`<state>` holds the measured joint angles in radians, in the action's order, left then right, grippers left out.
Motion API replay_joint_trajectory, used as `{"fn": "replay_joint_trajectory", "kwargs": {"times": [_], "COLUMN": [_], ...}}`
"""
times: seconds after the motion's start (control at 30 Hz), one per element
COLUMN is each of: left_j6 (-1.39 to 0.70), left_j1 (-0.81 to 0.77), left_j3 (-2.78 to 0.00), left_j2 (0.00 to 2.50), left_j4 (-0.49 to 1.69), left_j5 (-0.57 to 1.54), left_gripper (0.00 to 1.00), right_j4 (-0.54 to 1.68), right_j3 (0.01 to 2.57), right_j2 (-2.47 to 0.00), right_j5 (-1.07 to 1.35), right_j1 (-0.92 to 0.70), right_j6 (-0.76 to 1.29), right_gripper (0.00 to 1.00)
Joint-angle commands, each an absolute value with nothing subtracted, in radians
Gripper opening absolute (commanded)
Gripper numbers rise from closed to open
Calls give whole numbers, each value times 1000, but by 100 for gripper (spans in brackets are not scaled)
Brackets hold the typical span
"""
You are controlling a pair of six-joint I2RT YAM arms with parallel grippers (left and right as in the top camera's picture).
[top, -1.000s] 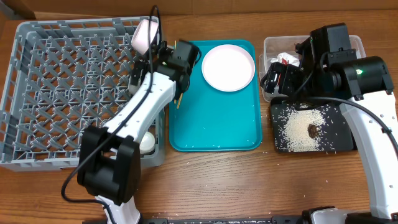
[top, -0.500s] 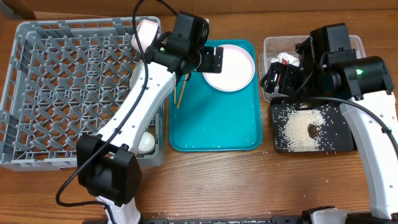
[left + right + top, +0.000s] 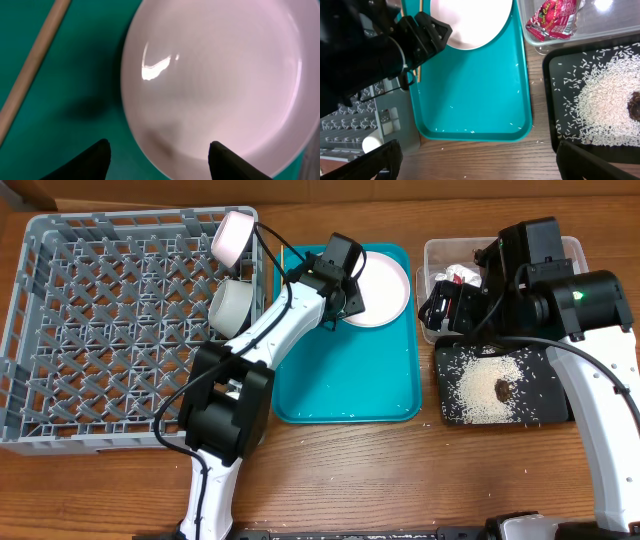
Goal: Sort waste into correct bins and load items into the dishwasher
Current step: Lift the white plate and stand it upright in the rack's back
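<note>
The pale pink-white plate (image 3: 385, 280) lies at the far end of the teal tray (image 3: 345, 380). My left gripper (image 3: 343, 292) is open and low over the plate's left rim; in the left wrist view the fingers (image 3: 160, 152) straddle the plate (image 3: 215, 75) edge. A chopstick (image 3: 30, 75) lies beside it on the tray. The pink bowl (image 3: 235, 235) and blue-grey bowl (image 3: 230, 305) sit at the grey rack's (image 3: 120, 222) right side. My right gripper (image 3: 477, 150) is open and empty. The wrapper (image 3: 555, 15) is in the clear tub (image 3: 575, 250). Rice and the brown lump (image 3: 503, 390) lie on the black tray (image 3: 555, 405).
The white cup (image 3: 370, 144) shows at the rack's near right corner in the right wrist view; my left arm hides it from overhead. A few rice grains are scattered on the teal tray (image 3: 470, 100) and on the wooden table in front of it.
My left arm has swung right from the rack's edge and now reaches across the teal tray, gripper down at the plate's left rim. The right arm has not moved.
</note>
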<state>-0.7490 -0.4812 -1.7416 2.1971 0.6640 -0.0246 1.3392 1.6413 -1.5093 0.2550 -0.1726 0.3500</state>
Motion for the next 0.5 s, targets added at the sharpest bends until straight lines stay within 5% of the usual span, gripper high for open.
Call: {"fn": "replay_joint_trajectory", "kwargs": {"times": [0.0, 0.1, 0.47], "left_j6": [-790, -790, -755], "left_j1": [-482, -482, -471], "left_j3": [-1753, -1753, -1753], "left_j2": [2240, 2283, 2310], "left_j4": [655, 649, 657], "left_j5": [-85, -85, -87], "left_gripper": [63, 59, 4], "right_j4": [1345, 1346, 1361], "right_j3": [1640, 1640, 1640], "right_j2": [-1510, -1510, -1510], "right_j5": [244, 244, 244], "right_j1": [-175, -175, -175], "right_j6": [339, 339, 339], "right_gripper": [100, 100, 100]}}
